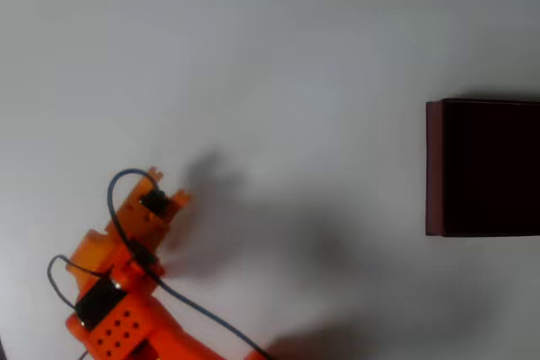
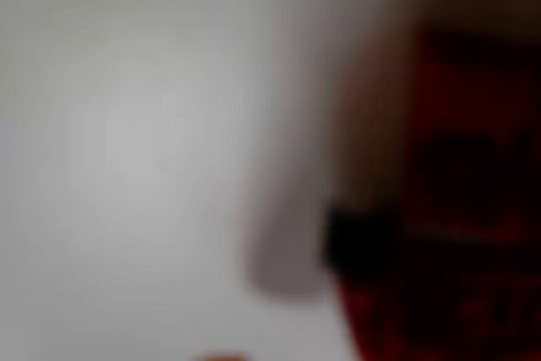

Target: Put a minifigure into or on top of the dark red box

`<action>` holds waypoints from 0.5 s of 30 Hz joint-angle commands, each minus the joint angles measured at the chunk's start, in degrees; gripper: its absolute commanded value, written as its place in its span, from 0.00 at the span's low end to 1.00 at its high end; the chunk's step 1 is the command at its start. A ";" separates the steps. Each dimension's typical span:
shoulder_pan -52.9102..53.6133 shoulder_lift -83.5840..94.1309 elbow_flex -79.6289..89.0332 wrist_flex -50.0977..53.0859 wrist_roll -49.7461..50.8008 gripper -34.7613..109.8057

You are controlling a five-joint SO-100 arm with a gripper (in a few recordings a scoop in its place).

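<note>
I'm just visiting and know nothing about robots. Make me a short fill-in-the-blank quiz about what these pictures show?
1. In the overhead view, the robot arm is coloured ____.
2. The dark red box sits at the ____ edge of the overhead view.
3. The box's interior looks very ____.
4. In the wrist view, a blurred ____ shape sits close to the lens.

Missing words: orange; right; dark; red

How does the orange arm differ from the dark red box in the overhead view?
The arm is bright orange with black cables and sits lower left; the dark red box is maroon with a very dark interior, at the right edge. The arm is irregular; the box is rectangular. Both are on the pale table.
</note>
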 commanded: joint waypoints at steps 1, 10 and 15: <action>-0.62 0.88 1.05 -0.26 0.00 0.41; -1.49 1.23 2.29 -0.53 0.09 0.39; -2.99 0.62 3.34 -1.05 0.70 0.39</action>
